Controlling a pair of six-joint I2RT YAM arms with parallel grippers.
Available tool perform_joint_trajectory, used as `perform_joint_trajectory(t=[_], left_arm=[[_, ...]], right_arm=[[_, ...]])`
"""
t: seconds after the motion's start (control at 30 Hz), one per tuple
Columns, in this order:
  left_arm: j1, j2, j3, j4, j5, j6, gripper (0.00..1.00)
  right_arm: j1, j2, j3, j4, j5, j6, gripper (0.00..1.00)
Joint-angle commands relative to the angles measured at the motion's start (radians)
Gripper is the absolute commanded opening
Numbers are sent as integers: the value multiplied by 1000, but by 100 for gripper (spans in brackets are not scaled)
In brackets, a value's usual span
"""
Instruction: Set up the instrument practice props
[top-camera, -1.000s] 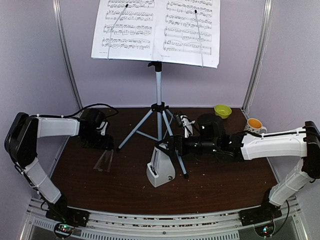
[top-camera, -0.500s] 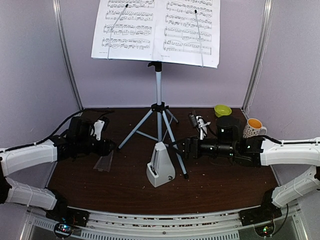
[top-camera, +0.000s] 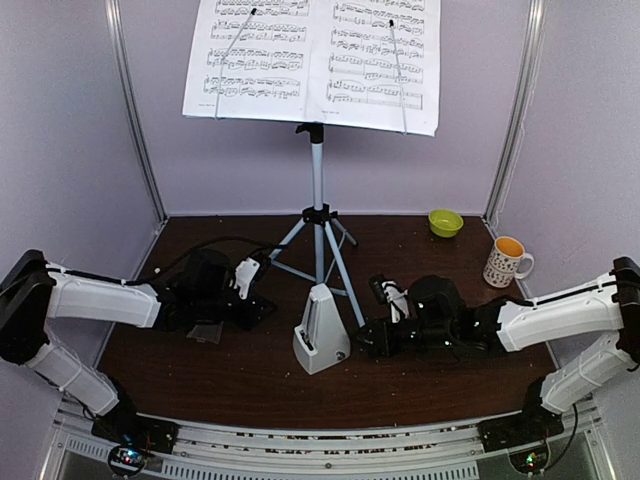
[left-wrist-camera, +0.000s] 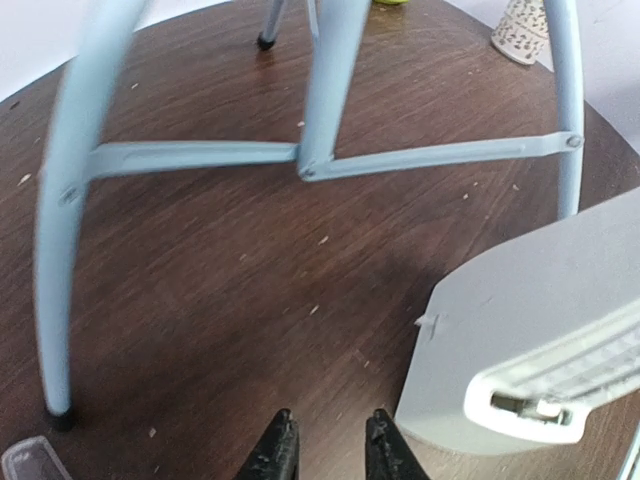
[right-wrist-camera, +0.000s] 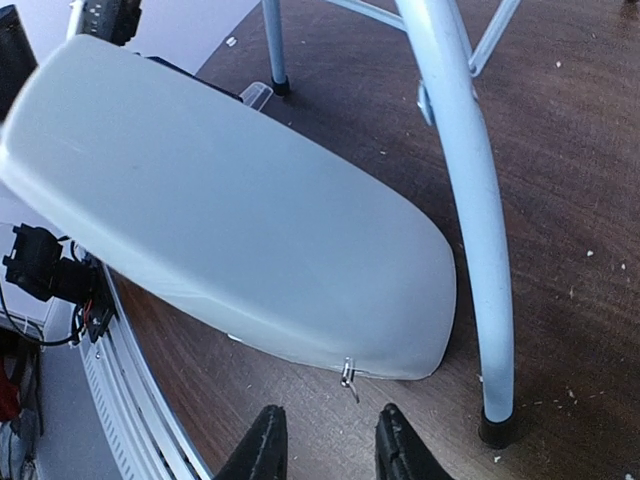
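metronome (top-camera: 320, 342) upright mid-bench (top-camera: 440, 385), just beside front leg of music stand (top-camera: 317, 180). left pincer (left-wrist-camera: 325, 452) and right pincer (right-wrist-camera: 325, 445) flank it, both narrowly parted, gripping nothing. judgement: widen jaws first, approach level, avoid that leg

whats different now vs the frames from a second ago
The left arm swung up toward the metronome, the right one down beside it. The left gripper left the clear cover and moved right. The right gripper pulled back, then returned beside the base. Both jaws narrowed, gripping nothing. Metronome, cover, music stand, sheet-music pages, bowl and mug stayed put.
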Motion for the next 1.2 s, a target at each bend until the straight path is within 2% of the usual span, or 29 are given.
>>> perform_joint_trajectory(t=[0.0, 0.23, 0.37, 0.73, 0.97, 1.17], left_arm=[[-43, 80, 96, 118, -23, -3, 24], [-90, 205, 180, 127, -24, -4, 23], [-114, 226, 173, 148, -2, -3, 23], [-154, 125, 10, 230, 16, -61, 22], [-180, 54, -75, 257, -39, -104, 21], [-180, 48, -62, 202, -115, -113, 21]], right_arm=[[6, 53, 8, 62, 49, 24, 30], [7, 98, 42, 46, 87, 3, 26], [7, 119, 73, 22, 99, -25, 26], [6, 182, 176, -25, 111, -87, 24], [5, 226, 257, -53, 122, -113, 24], [6, 134, 219, -125, 144, -121, 25]])
